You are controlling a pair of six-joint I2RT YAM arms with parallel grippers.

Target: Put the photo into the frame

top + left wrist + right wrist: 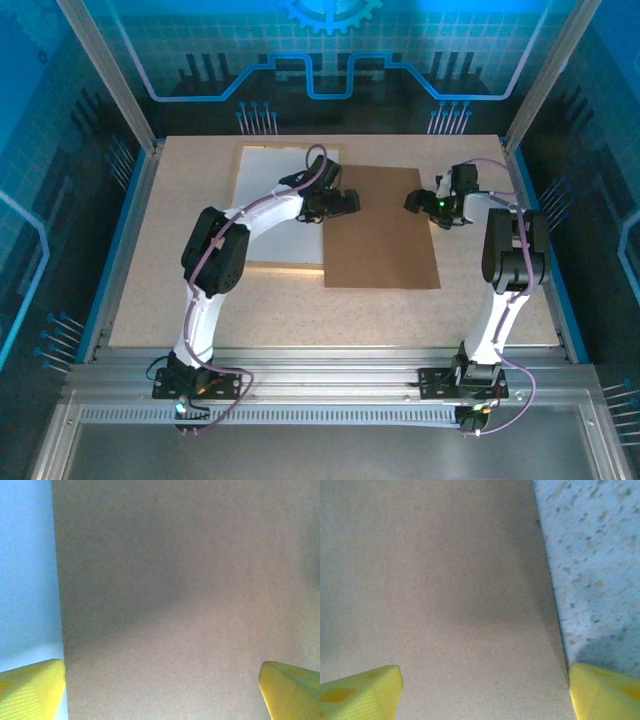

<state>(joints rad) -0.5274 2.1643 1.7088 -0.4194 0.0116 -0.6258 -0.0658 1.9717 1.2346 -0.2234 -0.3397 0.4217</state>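
Nearest, the two arms rise from the table (pixel 480 310) edge, and both reach to one brown board (pixel 380 245) that lies flat in the middle. The left gripper (pixel 338 203) is at the board's left edge with its jaws spread wide. In its wrist view the two yellow tips stand far apart over the board and hold nothing. The right gripper (pixel 425 202) is at the board's right edge, also spread and holding nothing, with speckled table beside the board.

Further left lies one frame (pixel 280 267), flat, partly under the left arm. The board touches or slightly covers its right side. Inside the frame is one white sheet (pixel 265 190). It may be the photo face down or a mat; from above I cannot tell.

I judge the task about half done at most: the frame is open with its board out. What is left is to confirm the photo sits in the frame, then put the board over it.
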